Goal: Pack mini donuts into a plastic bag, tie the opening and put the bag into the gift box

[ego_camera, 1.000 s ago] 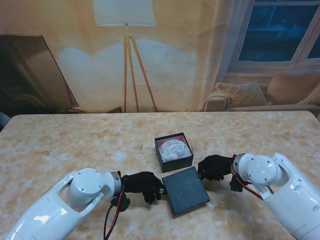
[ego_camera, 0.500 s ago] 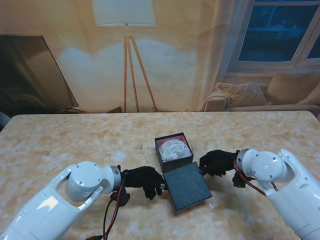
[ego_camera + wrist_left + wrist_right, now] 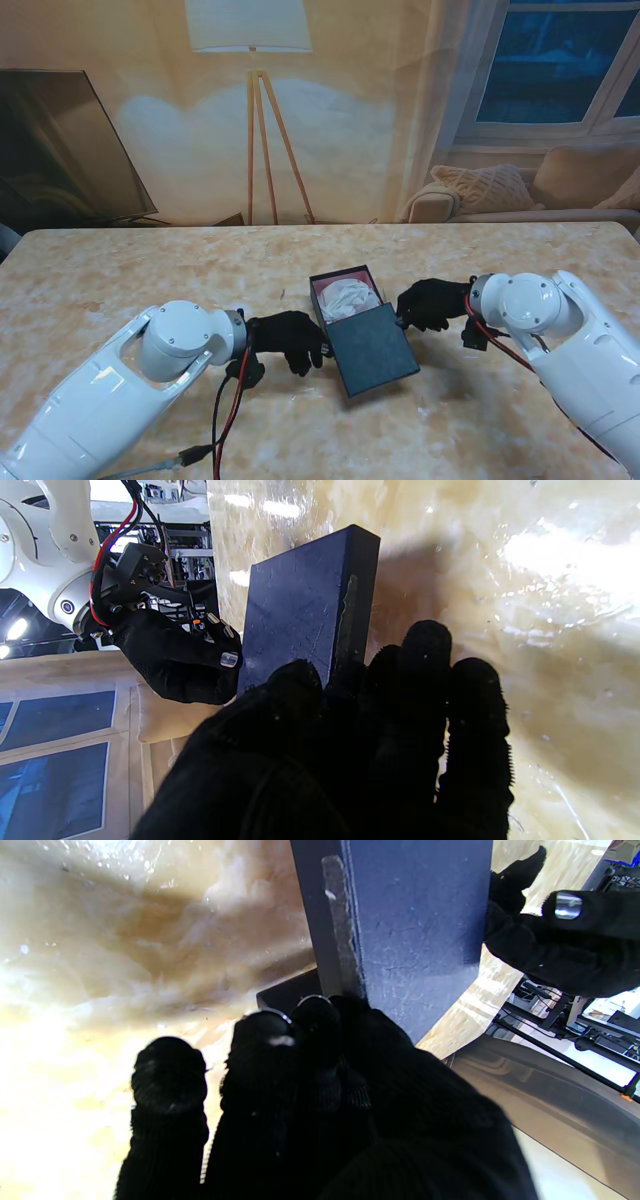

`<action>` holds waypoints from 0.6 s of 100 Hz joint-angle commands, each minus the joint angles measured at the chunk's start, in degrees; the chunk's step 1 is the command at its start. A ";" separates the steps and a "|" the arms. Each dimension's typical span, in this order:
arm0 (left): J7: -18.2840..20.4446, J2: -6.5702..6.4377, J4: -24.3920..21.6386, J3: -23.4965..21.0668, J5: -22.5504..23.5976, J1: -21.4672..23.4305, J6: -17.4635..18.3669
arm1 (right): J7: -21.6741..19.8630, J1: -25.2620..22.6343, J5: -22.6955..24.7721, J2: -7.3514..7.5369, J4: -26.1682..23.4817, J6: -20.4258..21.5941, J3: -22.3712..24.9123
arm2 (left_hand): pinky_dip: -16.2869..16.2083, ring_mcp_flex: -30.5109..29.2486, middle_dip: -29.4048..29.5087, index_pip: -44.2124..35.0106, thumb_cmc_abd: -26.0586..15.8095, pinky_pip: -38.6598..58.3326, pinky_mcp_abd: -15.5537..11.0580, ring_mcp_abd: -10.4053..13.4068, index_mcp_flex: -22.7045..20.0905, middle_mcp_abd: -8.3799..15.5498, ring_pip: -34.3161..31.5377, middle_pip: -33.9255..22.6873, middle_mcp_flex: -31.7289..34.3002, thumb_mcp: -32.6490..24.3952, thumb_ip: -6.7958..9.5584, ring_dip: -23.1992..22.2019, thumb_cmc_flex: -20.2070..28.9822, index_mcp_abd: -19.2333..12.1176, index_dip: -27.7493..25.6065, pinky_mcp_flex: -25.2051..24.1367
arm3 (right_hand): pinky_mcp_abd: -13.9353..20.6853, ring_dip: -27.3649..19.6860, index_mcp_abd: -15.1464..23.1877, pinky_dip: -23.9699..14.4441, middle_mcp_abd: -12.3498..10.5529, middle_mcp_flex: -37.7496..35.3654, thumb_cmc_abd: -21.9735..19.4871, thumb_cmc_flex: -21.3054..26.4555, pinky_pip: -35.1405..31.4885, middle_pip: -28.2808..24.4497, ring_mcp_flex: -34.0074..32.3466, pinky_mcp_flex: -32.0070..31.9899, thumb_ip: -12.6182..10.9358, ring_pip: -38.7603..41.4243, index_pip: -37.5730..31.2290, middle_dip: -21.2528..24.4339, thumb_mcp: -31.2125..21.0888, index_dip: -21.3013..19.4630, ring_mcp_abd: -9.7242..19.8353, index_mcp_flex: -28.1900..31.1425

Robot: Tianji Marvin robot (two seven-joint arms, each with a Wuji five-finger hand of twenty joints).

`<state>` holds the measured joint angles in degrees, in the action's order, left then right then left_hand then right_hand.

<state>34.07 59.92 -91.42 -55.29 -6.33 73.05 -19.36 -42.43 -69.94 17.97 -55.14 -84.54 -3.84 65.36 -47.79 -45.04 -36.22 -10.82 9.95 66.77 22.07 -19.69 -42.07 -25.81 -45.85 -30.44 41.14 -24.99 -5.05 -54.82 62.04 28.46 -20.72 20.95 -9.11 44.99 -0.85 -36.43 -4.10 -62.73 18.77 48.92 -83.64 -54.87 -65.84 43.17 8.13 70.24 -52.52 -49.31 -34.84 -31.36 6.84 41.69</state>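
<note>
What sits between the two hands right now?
The dark box lid, held at opposite edges by the left hand and right hand; the stand view shows it.

Stand view: evenly lit, warm, sharp. Both wrist views: strong glare on the glossy table (image 3: 550, 580), washed out to white in patches; black gloved fingers (image 3: 170, 1075) underexposed, detail lost; near parts soft.

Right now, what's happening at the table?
Both hands hold the dark lid, the left hand at its left edge and the right hand at its right edge. The lid is tilted and overlaps the near side of the open gift box, where the white bag already sits.
</note>
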 commanded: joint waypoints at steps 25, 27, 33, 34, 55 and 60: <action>-0.46 1.47 0.29 0.57 -0.23 -3.61 -1.92 | -1.45 5.72 -1.78 -1.49 3.40 -1.45 -4.60 | 1.13 -1.44 0.70 3.91 -1.33 -0.50 0.69 0.58 1.75 2.94 0.55 -0.31 -0.51 -0.61 1.19 0.66 -0.51 -6.49 1.64 0.40 | 0.65 -0.64 10.41 0.67 -1.84 -1.85 0.99 1.43 -2.75 -2.77 -1.61 0.76 1.15 0.16 0.05 0.05 0.62 -0.90 3.87 2.69; -0.50 1.50 0.36 0.60 -0.23 -3.76 -2.02 | -1.41 6.07 -1.87 -1.53 3.63 -1.54 -4.89 | 1.15 -1.43 0.70 3.91 -1.32 -0.54 0.74 0.54 1.77 2.89 0.55 -0.31 -0.49 -0.60 1.19 0.65 -0.54 -6.54 1.65 0.34 | 0.64 -0.65 10.42 0.69 -1.90 -1.84 0.99 1.43 -2.71 -2.76 -1.61 0.68 1.15 0.16 0.06 0.06 0.64 -0.89 3.87 2.67; -0.61 1.56 0.58 0.64 -0.14 -4.19 -2.19 | -1.35 7.20 -2.05 -1.64 4.44 -1.69 -5.83 | 1.18 -1.45 0.70 3.92 -1.36 -0.56 0.76 0.61 1.80 3.02 0.54 -0.29 -0.53 -0.60 1.18 0.64 -0.71 -6.65 1.69 0.33 | 0.66 -0.67 10.47 0.73 -1.83 -1.89 0.93 1.38 -2.67 -2.78 -1.61 0.67 1.16 0.14 0.04 0.09 0.70 -0.92 3.85 2.63; -0.63 1.57 0.62 0.65 -0.11 -4.27 -2.22 | -1.36 7.39 -2.10 -1.66 4.58 -1.71 -5.98 | 1.18 -1.44 0.70 3.93 -1.38 -0.56 0.75 0.62 1.81 3.02 0.54 -0.28 -0.54 -0.63 1.19 0.64 -0.70 -6.63 1.70 0.33 | 0.67 -0.67 10.49 0.73 -1.85 -1.85 0.93 1.40 -2.66 -2.76 -1.58 0.67 1.16 0.13 0.02 0.10 0.70 -0.94 3.85 2.65; -1.58 1.98 1.66 0.83 0.33 -6.00 -3.38 | -0.77 10.85 -3.57 -2.27 7.03 -2.54 -8.68 | 1.29 -1.12 0.73 3.99 -1.43 -0.75 0.64 0.61 1.88 3.10 0.72 -0.11 -0.73 -0.78 1.30 0.66 -0.98 -6.70 1.93 0.06 | 0.59 -0.77 10.58 0.78 -1.93 -1.82 0.84 1.40 -2.69 -2.76 -1.50 0.67 1.13 -0.01 -0.12 0.18 0.81 -1.09 3.81 2.69; -1.78 2.09 1.94 0.95 0.41 -6.48 -3.65 | -0.64 11.91 -3.71 -2.41 7.80 -2.43 -9.54 | 1.29 -1.07 0.74 3.98 -1.45 -0.72 0.60 0.59 1.88 3.06 0.75 -0.05 -0.80 -0.84 1.33 0.66 -1.03 -6.71 1.97 0.11 | 0.60 -0.80 10.68 0.80 -2.10 -1.86 0.76 1.32 -2.70 -2.77 -1.50 0.67 1.13 -0.05 -0.13 0.20 0.86 -1.13 3.85 2.64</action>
<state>31.89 61.00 -88.72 -54.25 -5.85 67.83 -22.90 -42.07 -58.74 14.69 -56.08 -76.68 -6.55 56.87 -47.70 -45.04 -36.15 -10.82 9.95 66.55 22.09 -19.78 -42.07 -26.46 -45.80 -30.44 41.14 -25.03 -5.05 -54.82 62.00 29.18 -20.72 20.97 -9.11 44.99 -0.85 -36.13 -4.10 -62.73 18.77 48.92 -83.66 -54.87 -65.85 43.19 8.13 70.25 -52.50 -49.26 -34.79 -31.37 6.85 41.69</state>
